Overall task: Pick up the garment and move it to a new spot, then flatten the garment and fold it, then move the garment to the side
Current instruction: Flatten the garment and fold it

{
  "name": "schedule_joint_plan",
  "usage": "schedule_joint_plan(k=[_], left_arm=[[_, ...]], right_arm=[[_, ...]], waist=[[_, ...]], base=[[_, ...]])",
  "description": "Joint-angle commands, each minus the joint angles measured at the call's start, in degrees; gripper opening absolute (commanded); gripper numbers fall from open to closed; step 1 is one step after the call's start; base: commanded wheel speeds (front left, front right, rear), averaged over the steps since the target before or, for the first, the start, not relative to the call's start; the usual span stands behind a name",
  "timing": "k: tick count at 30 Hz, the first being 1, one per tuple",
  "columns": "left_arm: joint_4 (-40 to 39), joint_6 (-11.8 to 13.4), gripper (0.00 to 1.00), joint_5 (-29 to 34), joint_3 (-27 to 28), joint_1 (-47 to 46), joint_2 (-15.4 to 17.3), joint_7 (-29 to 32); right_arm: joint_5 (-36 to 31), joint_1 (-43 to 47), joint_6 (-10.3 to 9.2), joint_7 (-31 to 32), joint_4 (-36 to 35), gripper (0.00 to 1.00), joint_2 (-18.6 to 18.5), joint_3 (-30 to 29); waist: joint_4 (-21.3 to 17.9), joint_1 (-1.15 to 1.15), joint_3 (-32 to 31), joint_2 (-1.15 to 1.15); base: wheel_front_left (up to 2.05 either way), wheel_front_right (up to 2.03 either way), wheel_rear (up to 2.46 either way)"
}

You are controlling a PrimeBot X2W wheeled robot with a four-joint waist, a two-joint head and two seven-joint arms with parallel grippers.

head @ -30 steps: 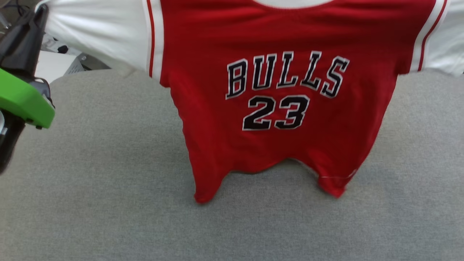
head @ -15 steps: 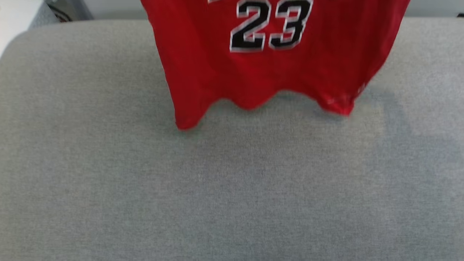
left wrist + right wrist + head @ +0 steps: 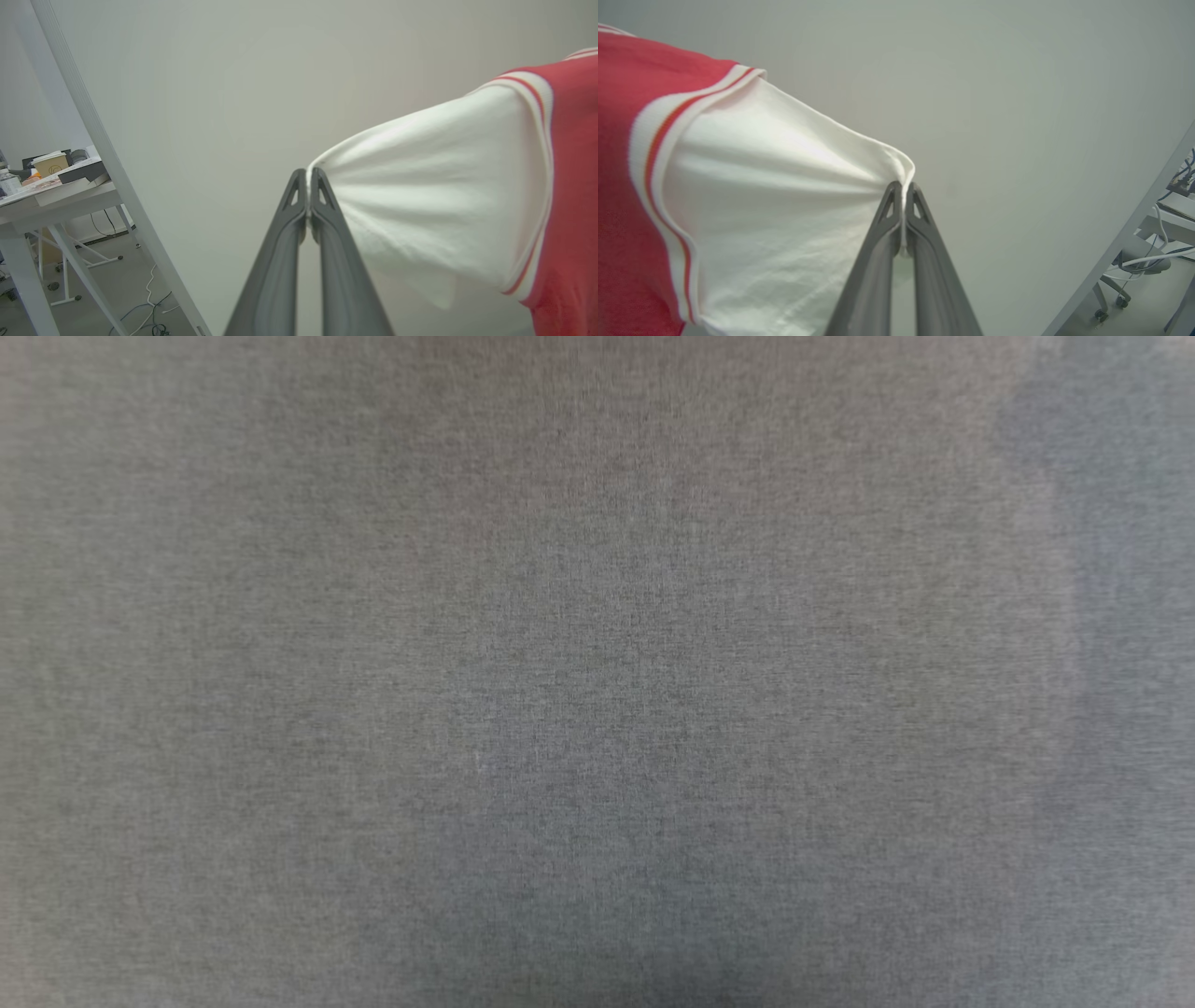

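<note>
Our head view has swung off the garment (image 3: 444, 200) onto grey cloth (image 3: 597, 672); we hold it aloft, left gripper (image 3: 308, 179) and right gripper (image 3: 903, 189) each pinching a white sleeve tip mid-frame (light, limp, sags between).

Matt knit cloth garment (image 3: 444, 210); smooth dark plastic fingers (image 3: 338, 270); grey woven surface (image 3: 597, 672)
</note>
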Motion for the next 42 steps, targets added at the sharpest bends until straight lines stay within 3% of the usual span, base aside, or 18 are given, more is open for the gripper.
schedule_joint_plan(k=[1, 9, 17, 22, 31, 42], left_arm=[[1.8, -0.4, 0.00, 0.9, 0.0, -1.8, -0.9, -1.6], [12.0, -2.6, 0.00, 2.4, -1.7, -6.7, -5.9, -6.9], [18.3, -4.3, 0.00, 1.4, -4.9, 0.5, -10.1, -12.1], [19.5, -4.8, 0.00, 0.9, -7.8, 9.6, -12.2, -13.7], [19.6, -5.1, 0.00, -2.0, -10.2, 29.4, -14.9, -14.4], [16.5, -5.1, 0.00, -4.3, -11.0, 52.6, -13.9, -14.5]], right_arm=[[-0.9, -1.9, -0.11, -1.1, 1.4, 0.00, 0.0, -0.4], [-3.3, -6.9, -0.11, -8.3, 8.5, 0.00, 2.2, 0.0], [-0.9, -1.1, -0.11, -13.0, 13.3, 0.00, 3.9, 1.1], [3.6, 7.1, -0.11, -14.2, 15.0, 0.00, 4.2, 4.2], [16.0, 27.0, -0.11, -13.3, 13.6, 0.00, 0.7, 10.5], [29.5, 51.3, -0.11, -11.6, 5.6, 0.00, -3.5, 16.2]], waist=[[0.2, -0.01, 5.8, 0.00], [1.3, -0.01, 8.9, 0.00], [2.2, -0.01, 6.8, 0.00], [2.4, -0.01, 2.6, 0.00], [2.7, -0.01, -8.0, 0.00], [3.3, -0.01, -20.6, 0.00]], base=[[0.00, 0.00, 0.00], [0.00, 0.00, 0.00], [0.00, 0.00, 0.00], [0.00, 0.00, 0.00], [0.00, 0.00, 0.00], [0.00, 0.00, 0.00]])
